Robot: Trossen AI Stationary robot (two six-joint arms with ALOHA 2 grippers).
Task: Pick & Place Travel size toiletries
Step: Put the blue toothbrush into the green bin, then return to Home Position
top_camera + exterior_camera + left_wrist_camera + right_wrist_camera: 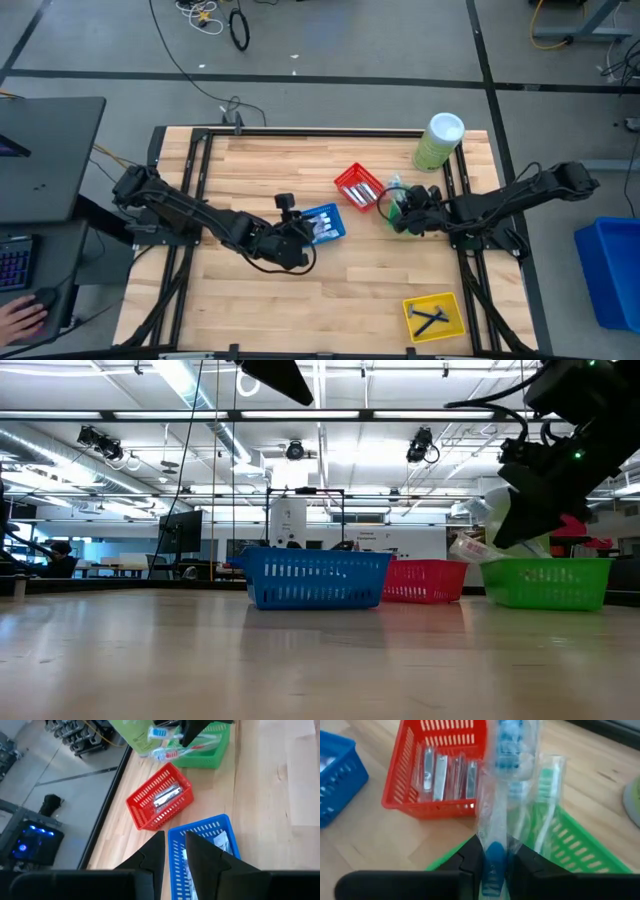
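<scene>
High view: the right gripper (402,213) is hovering over the green basket (393,190) right of centre, while the left gripper (296,240) is waiting at the blue basket (325,224) at centre, its jaws narrowly parted and empty. Low view: the toothbrush (470,546) is hanging at right above the green basket. Right wrist view: the jaws are pinching the wrapped toothbrush's blue handle, probably light, slippery in film and best held mid-handle, with the red basket (415,795) at upper left crowding the drop.
</scene>
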